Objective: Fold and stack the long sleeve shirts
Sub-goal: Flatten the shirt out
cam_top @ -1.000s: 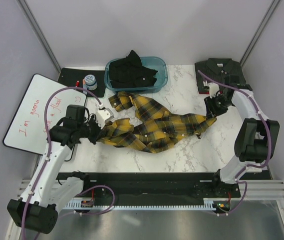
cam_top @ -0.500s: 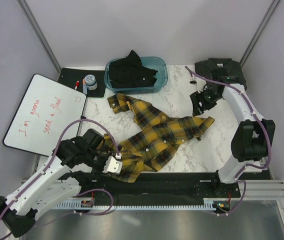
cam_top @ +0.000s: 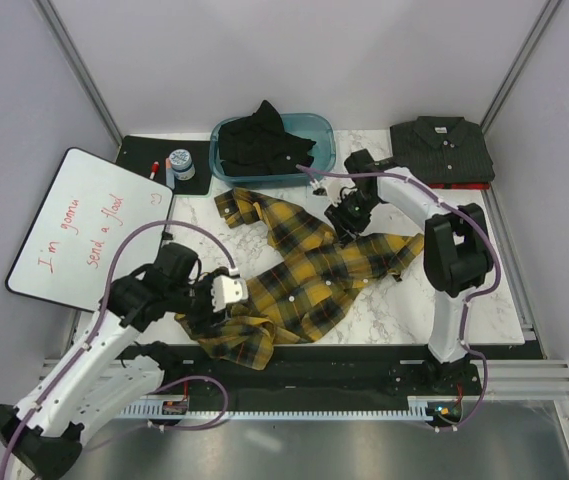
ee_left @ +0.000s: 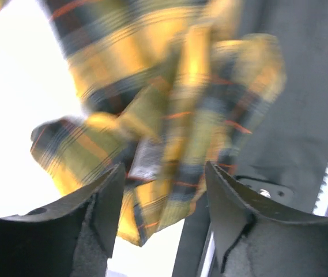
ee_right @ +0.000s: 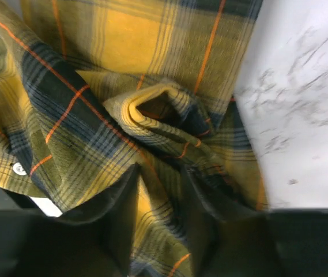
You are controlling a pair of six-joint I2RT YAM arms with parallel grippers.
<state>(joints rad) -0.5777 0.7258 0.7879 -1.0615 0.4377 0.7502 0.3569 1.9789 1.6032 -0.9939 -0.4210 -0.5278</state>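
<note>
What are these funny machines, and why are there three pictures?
They are two robot arms. The big picture looks down from above; the other two come from cameras on each wrist. A yellow plaid shirt lies crumpled on the marble table. The left pincer stands open by its near end. The right pincer is at its middle; I can't tell if it pinches. A charcoal shirt lies folded at the far right, and a black shirt sits in a blue tub.

left pincer raised, jaws wide apart, right pincer pointing down, jaws parted
</note>
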